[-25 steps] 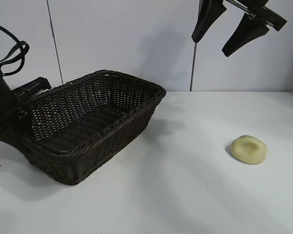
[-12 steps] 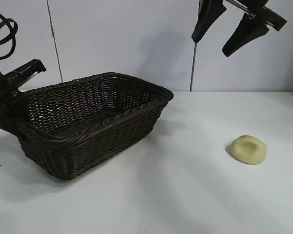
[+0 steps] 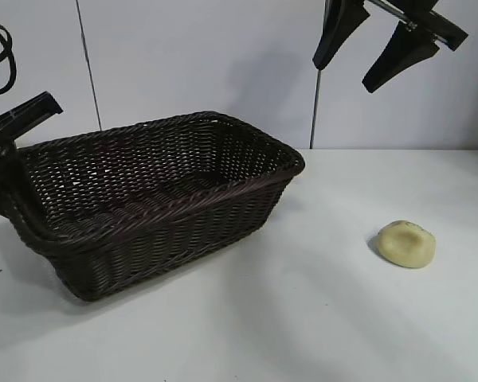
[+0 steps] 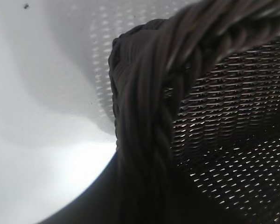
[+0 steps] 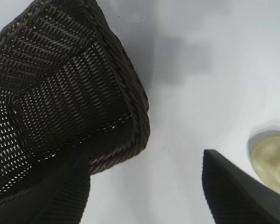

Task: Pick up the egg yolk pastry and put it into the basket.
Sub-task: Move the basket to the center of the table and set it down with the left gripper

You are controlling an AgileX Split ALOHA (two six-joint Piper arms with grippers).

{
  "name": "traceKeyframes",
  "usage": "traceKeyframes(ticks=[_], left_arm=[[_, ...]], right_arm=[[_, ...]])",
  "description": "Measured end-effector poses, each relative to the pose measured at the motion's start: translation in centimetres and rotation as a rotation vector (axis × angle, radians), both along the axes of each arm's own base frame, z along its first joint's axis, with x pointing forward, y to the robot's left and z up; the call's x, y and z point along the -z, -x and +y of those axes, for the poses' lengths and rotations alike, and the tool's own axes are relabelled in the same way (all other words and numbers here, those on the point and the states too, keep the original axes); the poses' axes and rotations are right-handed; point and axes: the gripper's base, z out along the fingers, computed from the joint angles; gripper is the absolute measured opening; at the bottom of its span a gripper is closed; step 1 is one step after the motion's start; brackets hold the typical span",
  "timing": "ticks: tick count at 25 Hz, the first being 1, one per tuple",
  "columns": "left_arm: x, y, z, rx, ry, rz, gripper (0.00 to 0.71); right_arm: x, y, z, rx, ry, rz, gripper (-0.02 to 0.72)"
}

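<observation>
Black tapered end effector [image 3: 365, 65] fingers

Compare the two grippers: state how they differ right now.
The left gripper is shut on the basket rim at its far-left end, low by the table; the right gripper hangs high above the table, open and empty. The left tilts the basket; the right touches nothing. Both are black.

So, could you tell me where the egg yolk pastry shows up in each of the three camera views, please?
Exterior view: the egg yolk pastry lies on the white table at lower right, well apart from the basket.
Left wrist view: not in it; only the basket's braided rim and weave.
Right wrist view: at the right edge, partly cut off by it, clear of the dark finger of the right gripper.
Shared landmark: the basket's braided rim.
</observation>
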Motion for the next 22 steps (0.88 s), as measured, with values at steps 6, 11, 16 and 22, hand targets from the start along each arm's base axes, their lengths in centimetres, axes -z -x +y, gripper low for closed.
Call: traceKeyframes(ticks=[6,11,16,22], left_arm=[[-0.3,-3.2,-0.7,0.236,0.002,-0.003,0.097],[0.2,-5.3,-1.1,0.35,0.01,-0.018,0.097],[1.1,-6.8,-1.8,0.392,0.006,-0.039,0.097],[3.4,-7.0,-3.3,0.459,0.008,-0.004,0.097]], right_arm=[[0.0,0.0,0.0,0.0,0.0,0.0,0.496],[0.0,0.0,0.0,0.0,0.0,0.0,0.496],[0.0,0.0,0.0,0.0,0.0,0.0,0.496],[0.0,0.0,0.0,0.0,0.0,0.0,0.496]])
